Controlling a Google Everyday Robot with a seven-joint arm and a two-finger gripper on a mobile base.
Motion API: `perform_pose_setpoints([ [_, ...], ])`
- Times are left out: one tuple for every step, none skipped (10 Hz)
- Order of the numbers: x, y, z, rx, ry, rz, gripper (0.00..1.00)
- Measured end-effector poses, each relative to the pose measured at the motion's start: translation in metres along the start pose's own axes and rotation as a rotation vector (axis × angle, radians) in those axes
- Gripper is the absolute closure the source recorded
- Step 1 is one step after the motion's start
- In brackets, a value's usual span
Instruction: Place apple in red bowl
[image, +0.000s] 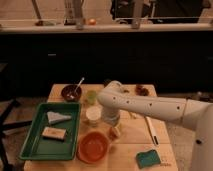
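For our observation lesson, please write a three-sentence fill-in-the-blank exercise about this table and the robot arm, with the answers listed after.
1. The tool hangs just above the ___, beside the white cup.
2. The red bowl sits next to the ___ tray.
3. The dark bowl holds a ___.
Missing words: apple; green; spoon.
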Motion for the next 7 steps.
perform_pose_setpoints([
  [0.007, 0.001, 0.008, -0.017, -0.009, 0.015, 0.2],
  [0.013, 0.003, 0.014, -0.031, -0.016, 0.03, 0.2],
  [0.018, 0.004, 0.019, -0.042, -0.026, 0.044, 0.2],
  [0.025, 0.006, 0.022, -0.051, -0.037, 0.062, 0.2],
  [0.031, 0.006, 0.024, -0.058, -0.054, 0.085, 0.2],
  [0.035, 0.005, 0.025, -0.061, -0.066, 0.098, 0.2],
  [0.04, 0.002, 0.025, -0.066, -0.086, 0.118, 0.2],
])
